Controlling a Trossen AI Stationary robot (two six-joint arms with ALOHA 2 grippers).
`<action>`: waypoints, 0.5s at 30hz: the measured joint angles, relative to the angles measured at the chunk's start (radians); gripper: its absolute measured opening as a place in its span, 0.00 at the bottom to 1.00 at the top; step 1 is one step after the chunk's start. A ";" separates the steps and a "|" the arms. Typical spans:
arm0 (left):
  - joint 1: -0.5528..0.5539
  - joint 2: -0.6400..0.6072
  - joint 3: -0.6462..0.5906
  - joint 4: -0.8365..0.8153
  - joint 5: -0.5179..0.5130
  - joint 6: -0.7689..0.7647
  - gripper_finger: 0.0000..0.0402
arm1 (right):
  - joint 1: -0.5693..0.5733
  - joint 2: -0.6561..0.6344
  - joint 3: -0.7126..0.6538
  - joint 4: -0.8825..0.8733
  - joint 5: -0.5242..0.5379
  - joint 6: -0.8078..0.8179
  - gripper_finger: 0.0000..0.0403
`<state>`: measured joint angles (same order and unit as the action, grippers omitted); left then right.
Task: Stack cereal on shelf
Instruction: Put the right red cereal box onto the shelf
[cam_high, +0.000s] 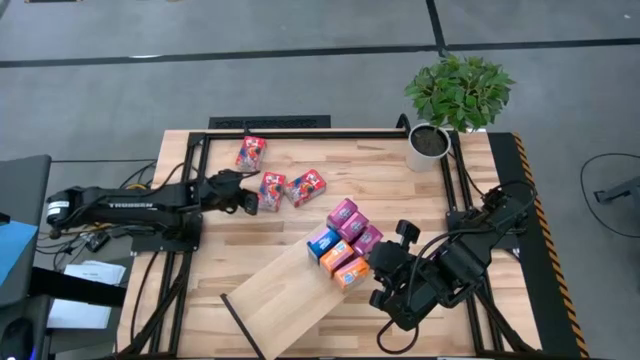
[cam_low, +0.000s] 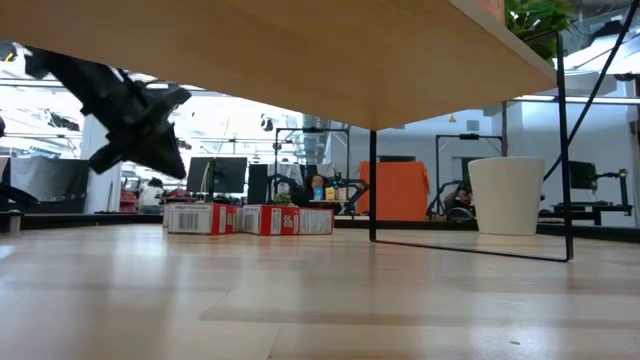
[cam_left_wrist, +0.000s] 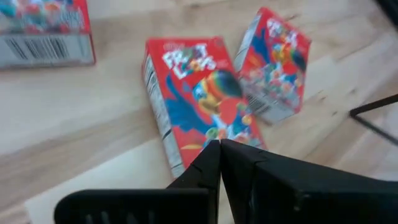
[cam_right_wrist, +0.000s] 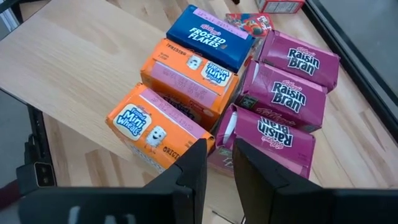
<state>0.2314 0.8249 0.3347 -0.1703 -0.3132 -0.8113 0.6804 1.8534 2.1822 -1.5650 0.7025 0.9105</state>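
Red cereal boxes (cam_high: 287, 187) beside shut left gripper (cam_high: 252, 200).

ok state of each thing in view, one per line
left claw: shut, empty, over a red box
right claw: slightly open, empty, by the pink and orange boxes
red cereal boxes: three, flat on the table
shelf: level, turned at an angle
six boxes on shelf: packed together
potted plant: upright

grey floor (cam_high: 300, 90), potted plant (cam_high: 455, 100) (leafy), monitors (cam_low: 225, 178)
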 joint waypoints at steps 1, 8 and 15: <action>0.002 0.007 -0.019 0.028 0.011 0.006 0.00 | 0.000 0.000 0.000 -0.002 0.001 0.000 0.25; 0.032 0.066 -0.125 0.231 0.098 0.007 0.00 | 0.000 0.000 0.000 -0.006 0.002 -0.002 0.25; 0.044 0.111 -0.162 0.232 0.098 -0.068 0.00 | 0.000 0.000 0.000 -0.002 0.002 0.005 0.25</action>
<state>0.2752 0.9363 0.1726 0.0612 -0.2150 -0.8791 0.6804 1.8534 2.1822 -1.5673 0.7044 0.9157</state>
